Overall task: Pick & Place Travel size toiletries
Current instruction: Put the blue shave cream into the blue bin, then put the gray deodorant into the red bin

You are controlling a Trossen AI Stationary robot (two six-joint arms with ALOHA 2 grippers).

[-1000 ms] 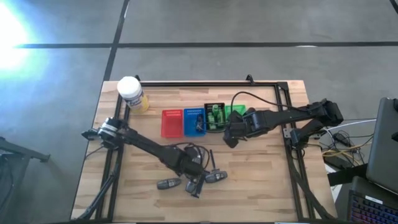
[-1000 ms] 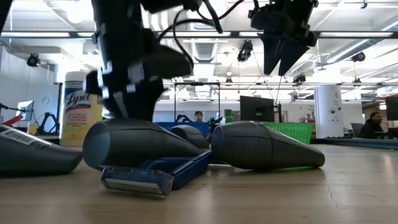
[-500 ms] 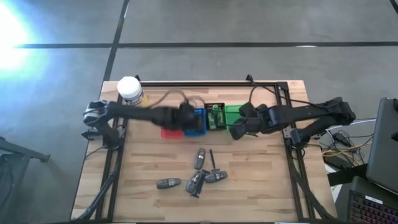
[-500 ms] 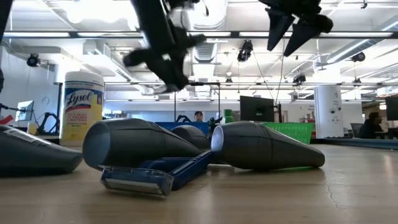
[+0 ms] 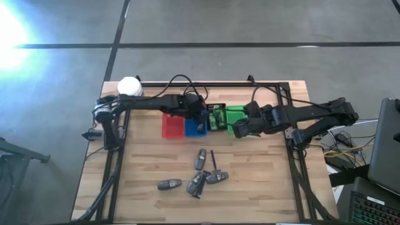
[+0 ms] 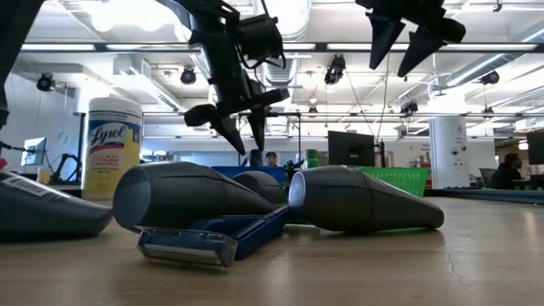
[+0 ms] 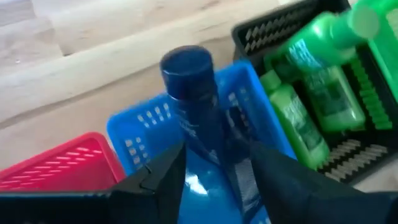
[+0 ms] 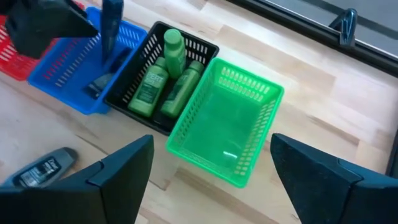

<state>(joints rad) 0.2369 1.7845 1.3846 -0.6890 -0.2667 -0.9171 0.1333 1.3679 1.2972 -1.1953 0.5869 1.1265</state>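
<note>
My left gripper [image 5: 199,117] hangs over the blue tray [image 5: 189,129], part open, having let go of a dark blue stick [image 7: 198,118]. The right wrist view shows that stick [image 8: 112,28] pointing down at the tray [image 8: 62,87]. Green bottles [image 8: 163,78] lie in the black tray [image 5: 215,107]. Several dark grey tubes [image 5: 201,159] and a thin stick [image 5: 212,161] lie flat on the near middle of the table. A blue razor [image 6: 212,238] lies between the tubes [image 6: 357,200]. My right gripper [image 5: 239,129] is open above the green tray [image 8: 230,127]. My left gripper no longer pinches the dark blue stick between its two fingers. The fingers come from above, slanting down, and stand apart. The stick's round end points up, and the stick is let go into the blue tray [image 7: 130,121].
A red tray [image 5: 172,125] stands left of the blue one, so the four trays form a row at the table's far middle. A white-capped yellow jar [image 5: 129,87] stands at the far left corner, labelled Lysol [image 6: 110,144]. Bare wood lies near the right edge.
My left gripper has risen from the pile of tubes at the near middle and swung toward the far edge, ending over the blue tray, where it let go of the dark blue stick. My right gripper has risen and drifted a little toward the right, over the green tray.
</note>
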